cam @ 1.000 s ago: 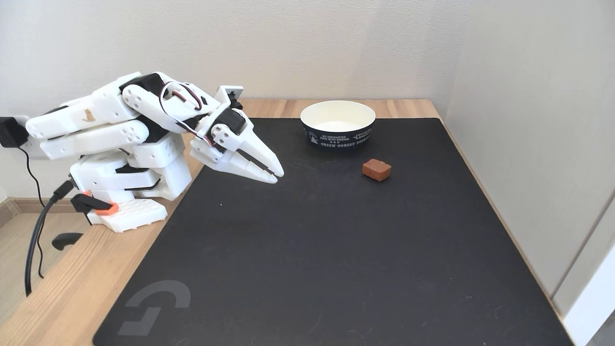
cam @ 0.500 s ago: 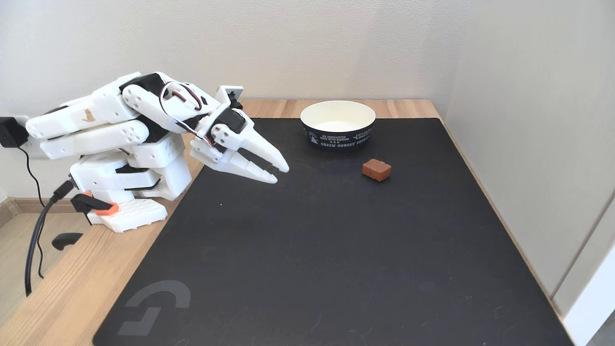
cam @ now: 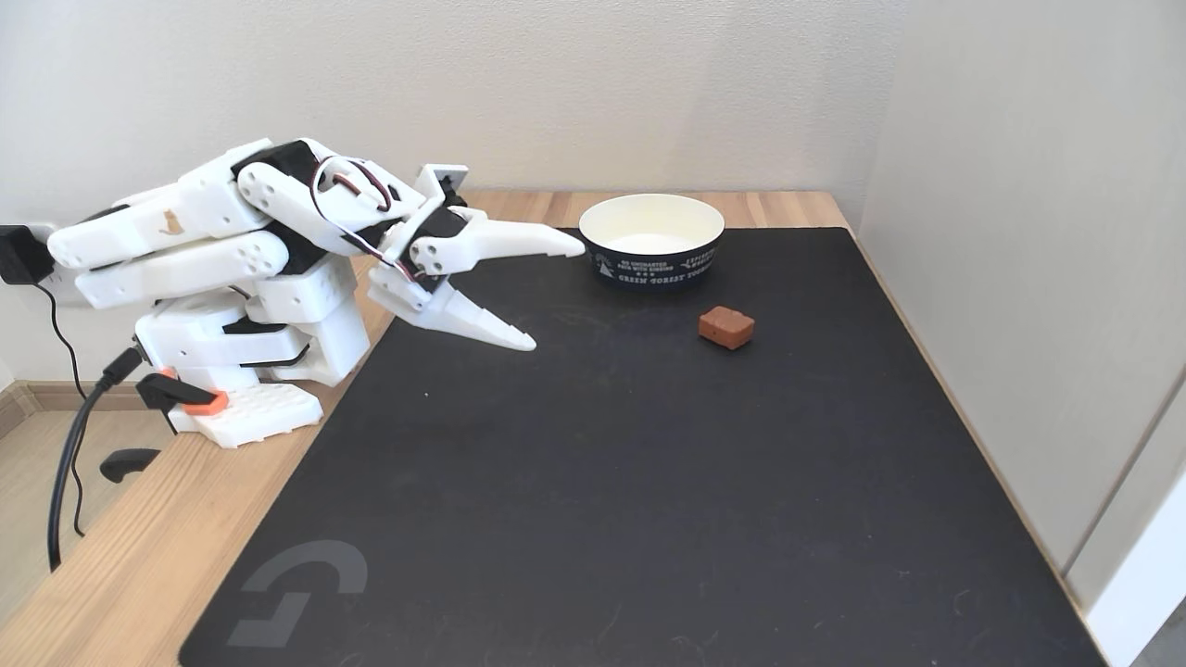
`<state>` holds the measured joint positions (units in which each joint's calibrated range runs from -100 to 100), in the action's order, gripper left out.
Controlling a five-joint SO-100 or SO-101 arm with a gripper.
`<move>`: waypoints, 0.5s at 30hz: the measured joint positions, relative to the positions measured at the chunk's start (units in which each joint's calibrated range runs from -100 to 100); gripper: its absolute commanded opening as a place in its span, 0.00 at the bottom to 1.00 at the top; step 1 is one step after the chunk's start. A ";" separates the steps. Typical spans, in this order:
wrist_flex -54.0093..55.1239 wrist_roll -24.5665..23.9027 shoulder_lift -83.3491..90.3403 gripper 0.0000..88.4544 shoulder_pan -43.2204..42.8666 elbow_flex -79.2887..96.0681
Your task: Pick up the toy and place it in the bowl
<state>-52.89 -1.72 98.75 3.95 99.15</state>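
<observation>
Wood table [cam: 120,565] w/ black mat [cam: 630,482] on it. On mat: bowl [cam: 651,240] at far edge, toy [cam: 725,327] just in front-right of bowl. Arm base [cam: 246,412] left of mat.

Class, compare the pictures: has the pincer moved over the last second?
Yes. The pincer has opened wide: its upper finger swung up toward the bowl, while the lower one kept its place over the black mat.
</observation>
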 measured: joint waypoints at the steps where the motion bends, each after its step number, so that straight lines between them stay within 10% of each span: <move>1: -0.34 -0.10 0.00 0.49 -0.08 -0.09; 15: -16.63 -0.10 -43.21 0.49 -2.75 -46.20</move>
<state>-69.52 -1.83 55.54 1.21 52.95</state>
